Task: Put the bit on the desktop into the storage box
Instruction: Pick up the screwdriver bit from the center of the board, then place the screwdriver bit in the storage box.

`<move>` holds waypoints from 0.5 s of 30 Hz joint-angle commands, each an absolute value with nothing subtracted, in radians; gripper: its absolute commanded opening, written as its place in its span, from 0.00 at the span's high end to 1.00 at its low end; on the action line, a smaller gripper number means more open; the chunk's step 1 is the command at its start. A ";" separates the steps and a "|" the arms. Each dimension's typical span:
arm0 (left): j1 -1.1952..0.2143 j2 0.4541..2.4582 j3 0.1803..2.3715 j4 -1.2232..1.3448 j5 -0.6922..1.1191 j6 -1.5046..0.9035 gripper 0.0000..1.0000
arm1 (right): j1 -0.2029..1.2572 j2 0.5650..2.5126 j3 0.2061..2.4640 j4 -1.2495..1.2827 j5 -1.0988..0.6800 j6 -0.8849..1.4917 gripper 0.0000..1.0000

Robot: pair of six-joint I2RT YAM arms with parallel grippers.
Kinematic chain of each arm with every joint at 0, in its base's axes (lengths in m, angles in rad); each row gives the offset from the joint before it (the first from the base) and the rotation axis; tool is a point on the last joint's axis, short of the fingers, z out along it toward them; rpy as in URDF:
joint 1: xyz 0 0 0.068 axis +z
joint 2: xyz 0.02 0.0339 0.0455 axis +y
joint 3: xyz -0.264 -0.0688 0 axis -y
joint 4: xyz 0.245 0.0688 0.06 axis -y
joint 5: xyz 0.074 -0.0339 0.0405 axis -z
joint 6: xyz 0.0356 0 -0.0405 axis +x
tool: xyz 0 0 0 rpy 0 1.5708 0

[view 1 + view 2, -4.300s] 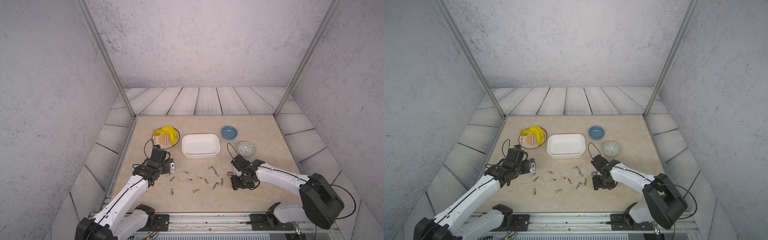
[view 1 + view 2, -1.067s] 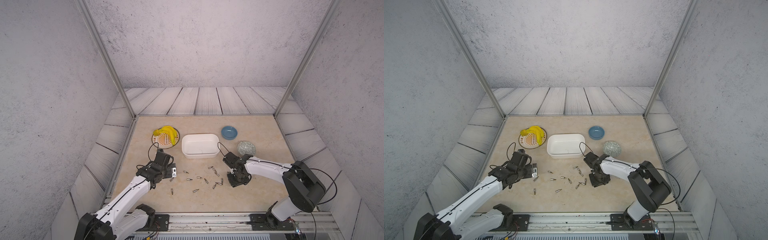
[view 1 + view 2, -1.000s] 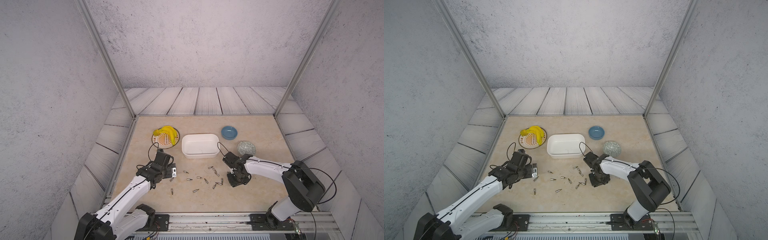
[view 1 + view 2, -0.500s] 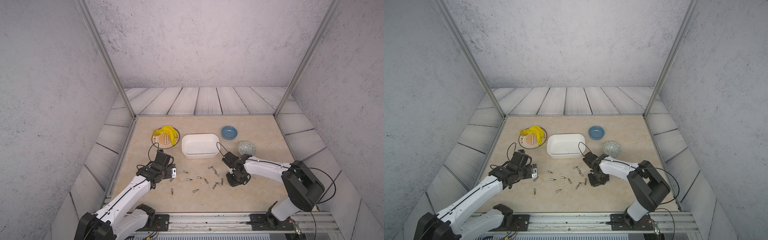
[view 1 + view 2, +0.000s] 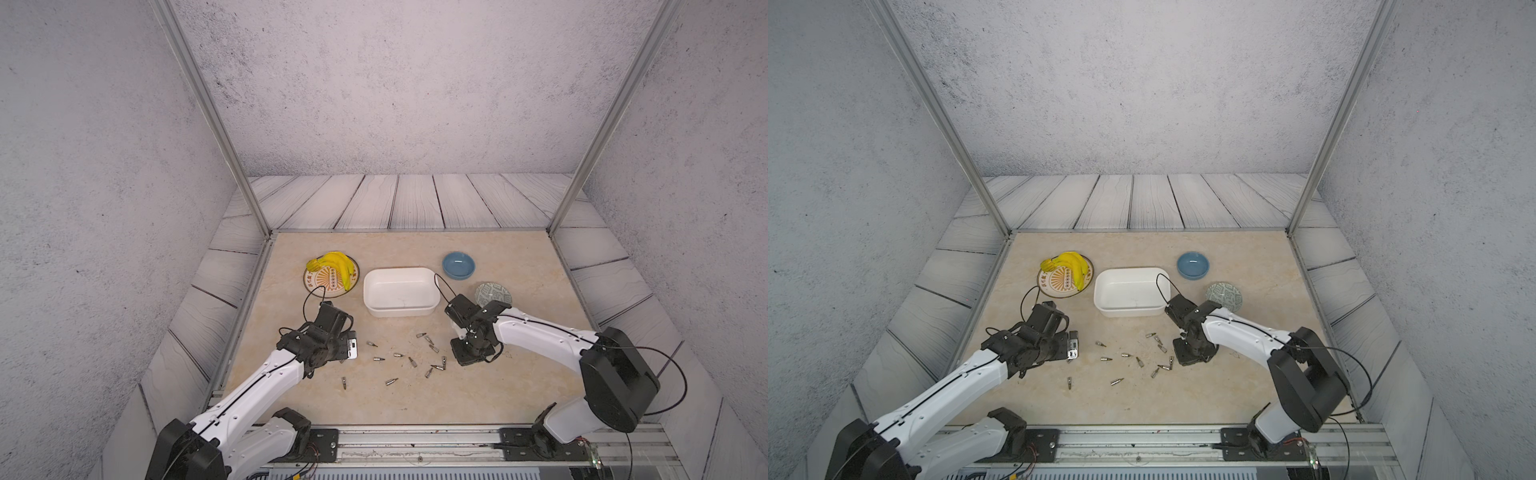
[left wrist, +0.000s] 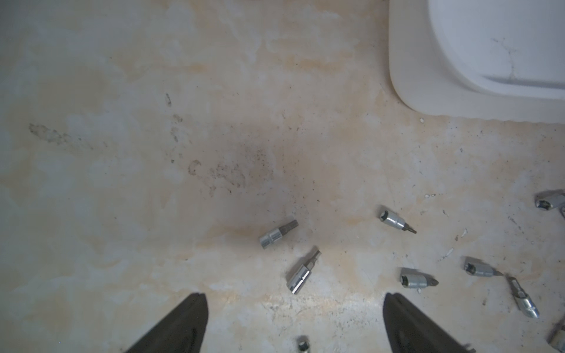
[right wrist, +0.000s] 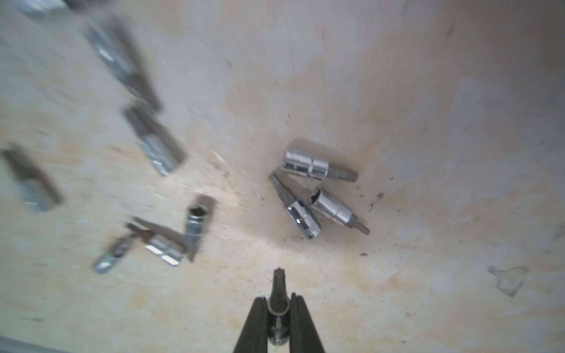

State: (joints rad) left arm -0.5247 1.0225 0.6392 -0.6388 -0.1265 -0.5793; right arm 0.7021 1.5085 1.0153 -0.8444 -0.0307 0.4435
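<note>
Several small silver bits lie scattered on the beige desktop in front of the white storage box. My right gripper is shut on one bit, whose dark tip pokes out past the fingertips. In both top views this gripper points down at the right end of the scatter. The left gripper is open, low over the left end. A bit lies just ahead of its fingers. A corner of the storage box shows in the left wrist view.
A plate with bananas sits left of the box. A blue bowl and a grey patterned bowl sit to its right, the grey one close behind my right arm. An aluminium rail runs along the front edge.
The right gripper has closed on a bit at the right end of the scatter. The left arm has barely moved and its jaws stay wide.
</note>
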 commanded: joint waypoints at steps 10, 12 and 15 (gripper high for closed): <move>-0.759 1.043 0.675 -0.836 -0.219 -0.802 0.03 | 0.666 1.916 1.808 -1.023 -0.013 0.274 1.00; -0.790 1.050 0.666 -0.851 -0.227 -0.834 0.03 | 0.654 2.025 1.899 -1.028 -0.037 0.260 1.00; -0.822 1.054 0.647 -0.852 -0.226 -0.887 0.05 | 0.642 2.153 2.020 -1.055 -0.046 0.253 1.00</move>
State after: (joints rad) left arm -0.7979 1.0492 0.6590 -0.8047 -0.1940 -0.8024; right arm 0.6552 2.0689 1.9427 -0.9703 -0.0250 0.2882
